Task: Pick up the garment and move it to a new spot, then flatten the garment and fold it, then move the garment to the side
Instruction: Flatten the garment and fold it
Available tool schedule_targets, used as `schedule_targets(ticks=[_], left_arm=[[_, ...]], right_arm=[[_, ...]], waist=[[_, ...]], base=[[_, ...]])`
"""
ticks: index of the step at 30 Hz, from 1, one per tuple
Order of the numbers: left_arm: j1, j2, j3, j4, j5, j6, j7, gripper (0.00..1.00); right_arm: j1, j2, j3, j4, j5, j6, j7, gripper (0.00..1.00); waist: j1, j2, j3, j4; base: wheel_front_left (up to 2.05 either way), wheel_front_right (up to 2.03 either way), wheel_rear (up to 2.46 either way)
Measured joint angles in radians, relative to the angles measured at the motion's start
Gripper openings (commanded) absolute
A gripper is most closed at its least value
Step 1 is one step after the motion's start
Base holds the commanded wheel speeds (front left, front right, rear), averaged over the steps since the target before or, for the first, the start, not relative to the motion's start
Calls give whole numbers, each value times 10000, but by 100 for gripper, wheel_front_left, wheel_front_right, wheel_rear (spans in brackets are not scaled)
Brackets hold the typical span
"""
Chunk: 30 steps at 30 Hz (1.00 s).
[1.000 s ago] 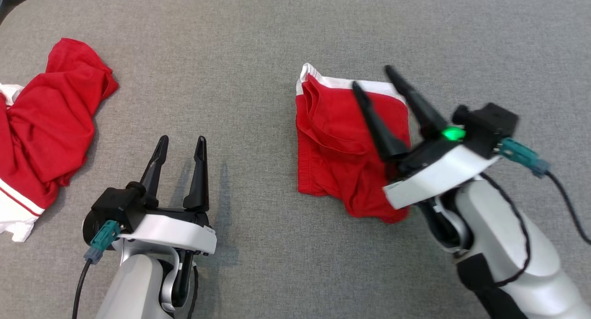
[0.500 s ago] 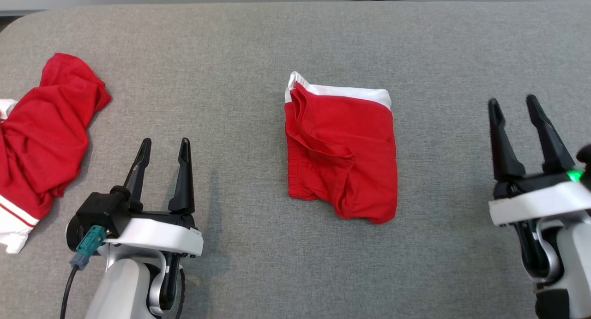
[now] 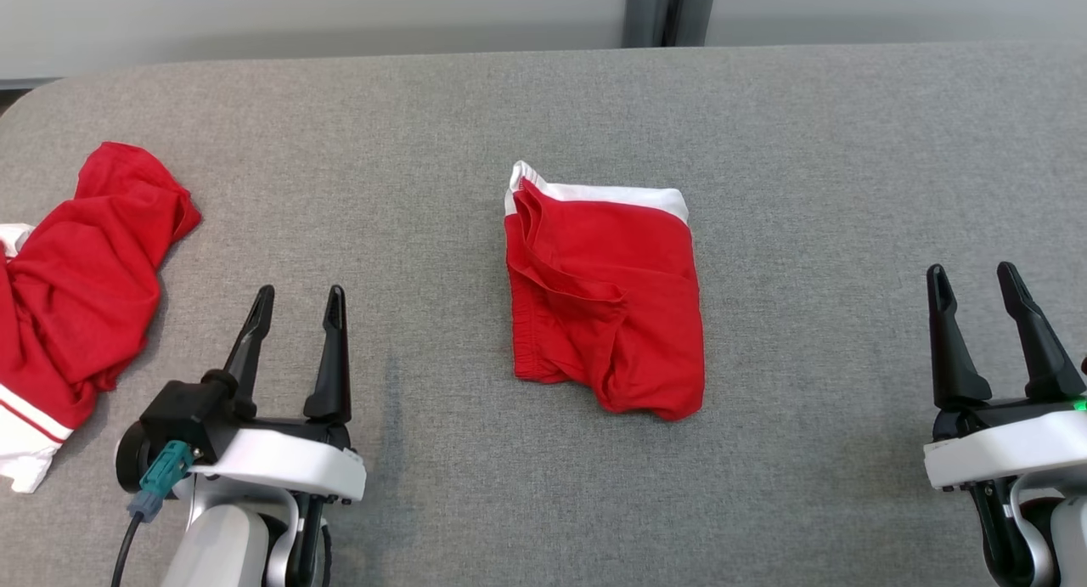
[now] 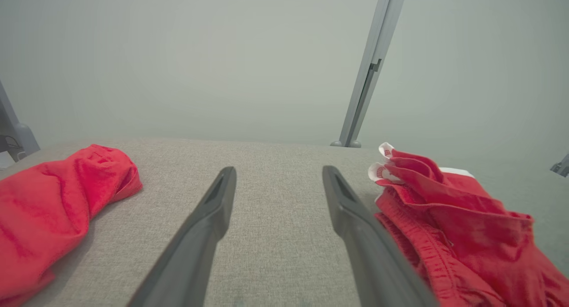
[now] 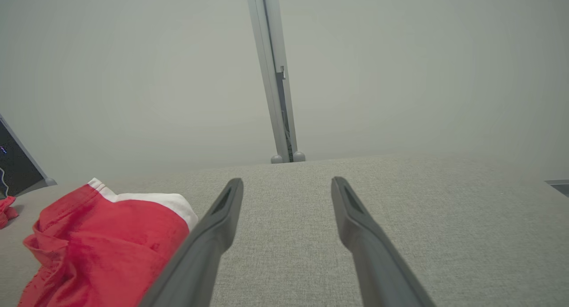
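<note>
At the far left of the grey padded table [image 3: 442, 120] lies a crumpled red garment [image 3: 81, 264] with white trim, bunched in loose folds and cut off by the edge of the head view. Just to its right is the left gripper [image 3: 301, 291], with its two dark fingers [image 4: 209, 227] spread apart and nothing between them. They point towards the far edge of the table, and bare grey fabric shows in the gap.

The folded red garment [image 3: 607, 298] sits near the middle of the table, well apart from the crumpled one. It forms a roughly rectangular packet with a white band along its far edge. A raised ridge of cloth runs down its left half, and its near right corner bulges a little. From its shape it may be a pair of shorts, though the folds make that hard to settle. Neither gripper touches it.

At the lower right is the right gripper [image 3: 971, 271], which is also spread wide and empty, with its fingers pointing away from the robot. In the right wrist view the folded packet lies to the left of those fingers, and only bare table shows between them. A pale wall with a grey upright post [image 3: 650, 9] stands behind the table.
</note>
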Motion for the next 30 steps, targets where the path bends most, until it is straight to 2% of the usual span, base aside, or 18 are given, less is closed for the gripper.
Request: schedule_targets(ticks=[16, 17, 18, 24, 27, 28, 30], left_arm=[[249, 148, -153, -295, -61, 117, 174, 100], [247, 150, -169, -316, -63, 125, 174, 100], [244, 150, -178, -336, -63, 130, 176, 100], [81, 148, -249, -343, -84, 128, 182, 100], [-44, 123, -311, -307, -92, 125, 173, 100], [-44, 123, -311, -307, -92, 125, 173, 100], [-178, 94, -362, -299, -105, 115, 138, 100]], right_arm=[[237, 136, -159, -410, -86, 0, 355, 100], [223, 113, -127, -405, -86, 0, 474, 45], [213, 105, -105, -407, -86, 0, 481, 0], [-247, -94, 556, -186, -31, 0, 706, 0], [-654, -138, 1384, 56, 38, 0, 823, 0], [-654, -138, 1384, 56, 38, 0, 823, 0], [-1127, -125, 2314, 474, 199, 0, 874, 0]], waist=[[0, 0, 1, 91], [0, 0, 35, 101], [0, 0, 73, 113], [0, 0, 288, 252], [0, 0, 404, 376], [0, 0, 404, 376], [0, 0, 516, 530]], base=[[0, 0, 0], [0, 0, 0], [0, 0, 0], [0, 0, 0], [0, 0, 0], [0, 0, 0], [0, 0, 0]])
